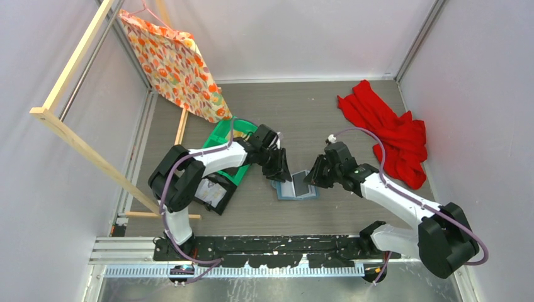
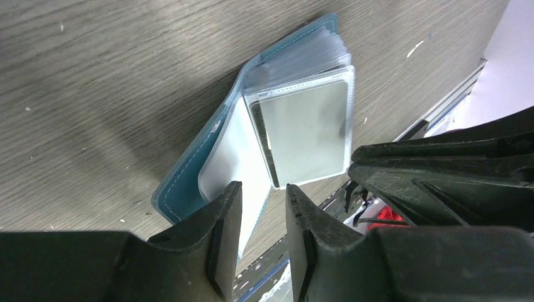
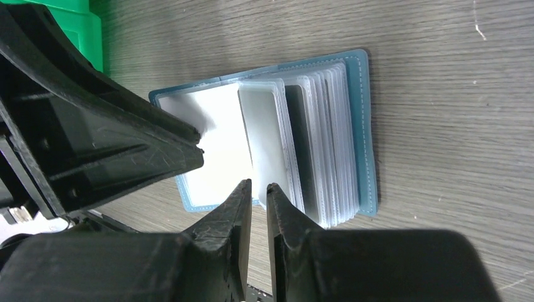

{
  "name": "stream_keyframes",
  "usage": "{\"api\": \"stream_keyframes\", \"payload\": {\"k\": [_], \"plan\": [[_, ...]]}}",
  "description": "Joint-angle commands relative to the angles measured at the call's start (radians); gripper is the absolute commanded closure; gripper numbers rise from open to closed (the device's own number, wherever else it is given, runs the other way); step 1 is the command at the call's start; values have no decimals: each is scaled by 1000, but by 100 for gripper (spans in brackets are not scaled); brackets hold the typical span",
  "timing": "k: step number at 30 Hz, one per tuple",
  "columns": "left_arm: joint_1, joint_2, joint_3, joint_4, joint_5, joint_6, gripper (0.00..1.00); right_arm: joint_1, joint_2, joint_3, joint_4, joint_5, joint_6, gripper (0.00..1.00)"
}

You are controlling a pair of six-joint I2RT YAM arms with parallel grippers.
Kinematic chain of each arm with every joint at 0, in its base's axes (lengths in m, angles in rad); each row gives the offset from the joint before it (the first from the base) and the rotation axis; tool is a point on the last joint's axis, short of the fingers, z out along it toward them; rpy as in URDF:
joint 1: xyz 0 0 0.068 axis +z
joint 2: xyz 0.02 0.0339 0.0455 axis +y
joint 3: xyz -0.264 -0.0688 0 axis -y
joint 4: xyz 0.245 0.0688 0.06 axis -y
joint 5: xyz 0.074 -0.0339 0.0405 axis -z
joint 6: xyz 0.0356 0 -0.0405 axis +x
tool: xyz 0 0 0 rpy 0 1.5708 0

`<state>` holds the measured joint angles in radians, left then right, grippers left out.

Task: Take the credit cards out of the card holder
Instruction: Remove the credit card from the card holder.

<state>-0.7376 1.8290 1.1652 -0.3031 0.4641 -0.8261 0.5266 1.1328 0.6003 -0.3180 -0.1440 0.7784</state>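
Two containers sit on the table (image 1: 315,113): the holder (image 1: 295,189), lying open between the grippers, and a green bin (image 1: 221,135) just to its left, mostly hidden under the left arm, so I cannot tell what it holds. The holder is a fan of clear plastic sleeves (image 3: 334,145) bound into a blue-teal cover. One raised sleeve carries a pale grey card (image 2: 305,132), and a darker card (image 3: 300,145) shows just behind it. The remaining sleeves are stacked toward the holder's right panel; their contents are too faint to make out. The flat sleeve on the left panel looks whitish and blank.

The cover is soft-looking with pale stitching along rounded edges (it reads as leatherette, though that is hard to confirm). The sleeves are thin, glossy and slightly cloudy. The table is grey with a wood-grain surface, scuffed and flecked with white.

The left gripper (image 2: 261,214) stands at the holder's left panel, its jaws parted by a narrow gap through which the whitish sleeve shows; nothing looks pinched. The right gripper (image 3: 257,201) meets the lower edge of the raised sleeve, its jaws almost together with only a slit between them. I cannot tell whether they pinch the sleeve.

Farther off, a crumpled red cloth (image 1: 387,132) lies at the right, and an orange-patterned bag (image 1: 176,66) hangs from a wooden frame (image 1: 75,135).
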Motion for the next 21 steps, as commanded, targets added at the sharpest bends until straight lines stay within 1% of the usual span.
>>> {"api": "stream_keyframes", "payload": {"k": [1,5,8,11,16,21], "plan": [[-2,18,-21,36,15,5,67,-6,31,30,81,-19,17,80],[0,37,-34,59,3,10,67,-16,58,25,73,22,12,80],[7,73,-40,92,36,13,69,-26,69,13,89,28,20,77],[7,76,-44,113,49,10,70,-25,89,7,94,35,21,76],[10,49,-39,66,-10,14,67,-27,93,-33,132,40,54,78],[10,52,-45,87,15,12,70,-27,92,-41,146,30,65,79]]}}
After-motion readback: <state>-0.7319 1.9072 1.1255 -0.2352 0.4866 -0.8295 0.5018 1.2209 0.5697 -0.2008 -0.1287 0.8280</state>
